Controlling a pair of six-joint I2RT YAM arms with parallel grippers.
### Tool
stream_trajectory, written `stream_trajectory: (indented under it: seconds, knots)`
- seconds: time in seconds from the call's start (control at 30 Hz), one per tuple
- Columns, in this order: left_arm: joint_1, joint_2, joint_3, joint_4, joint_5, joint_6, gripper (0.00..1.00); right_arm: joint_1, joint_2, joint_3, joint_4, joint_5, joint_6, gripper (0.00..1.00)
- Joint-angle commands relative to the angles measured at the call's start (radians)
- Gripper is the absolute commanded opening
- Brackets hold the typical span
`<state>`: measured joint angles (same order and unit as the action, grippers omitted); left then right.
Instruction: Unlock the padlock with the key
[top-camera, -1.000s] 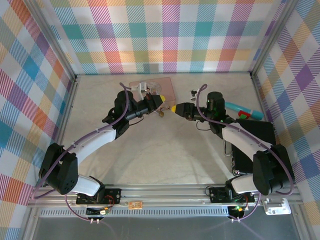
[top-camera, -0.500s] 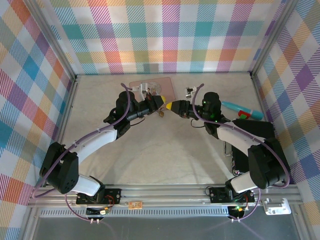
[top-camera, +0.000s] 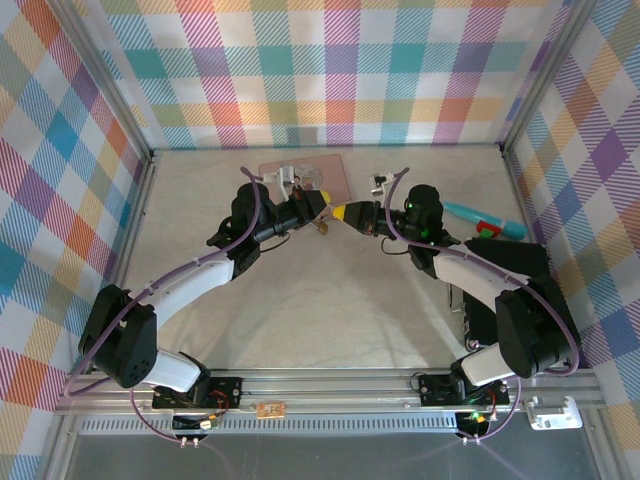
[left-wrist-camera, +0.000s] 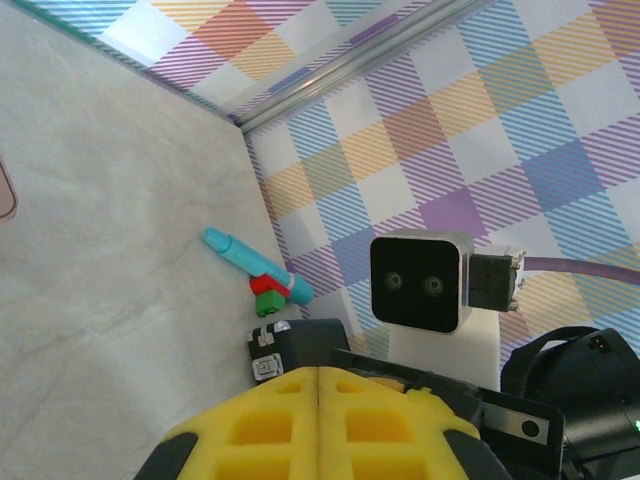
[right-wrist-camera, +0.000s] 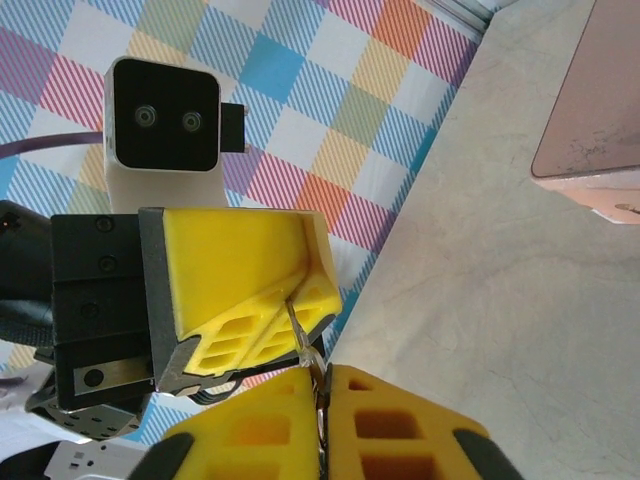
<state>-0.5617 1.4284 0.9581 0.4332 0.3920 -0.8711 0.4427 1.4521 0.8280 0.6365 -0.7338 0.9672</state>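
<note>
1. The left end effector (top-camera: 318, 204) is closed on the padlock (top-camera: 323, 227), which hangs just below its tips, above the desk (top-camera: 330, 300).
2. The right end effector (top-camera: 346, 213) pinches the key (right-wrist-camera: 319, 392), close beside the padlock.

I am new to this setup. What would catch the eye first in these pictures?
The left pincer and the right pincer, both yellow-tipped, meet over the middle of the table. The left holds the tiny brass padlock, and the right pinches what looks like the thin key. Behind them lies a pink tin, and a teal pen-like tool lies at the right.
</note>
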Motion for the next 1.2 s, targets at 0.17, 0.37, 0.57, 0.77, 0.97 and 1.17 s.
stream_trajectory:
  seconds: [0.17,0.37,0.57,0.77,0.97,1.17]
  knots:
    - [-0.009,-0.039,-0.025,0.036,-0.013,-0.006,0.00,0.005,0.011,-0.007,0.083,-0.013,0.013,0.06]
    - [-0.015,-0.037,-0.039,0.054,-0.016,-0.019,0.00,0.005,0.030,0.001,0.139,-0.014,0.052,0.16]
    - [-0.018,-0.045,-0.046,0.053,-0.031,-0.020,0.00,0.005,0.033,-0.002,0.153,-0.009,0.062,0.16]
    - [-0.020,-0.045,-0.046,0.058,-0.030,-0.024,0.00,0.005,0.030,-0.006,0.159,-0.003,0.064,0.21]
    - [-0.023,-0.045,-0.050,0.059,-0.033,-0.025,0.00,0.005,0.036,-0.004,0.168,0.000,0.070,0.20]
    - [-0.024,-0.053,-0.056,0.058,-0.042,-0.028,0.00,0.007,0.041,-0.009,0.174,-0.006,0.070,0.00]
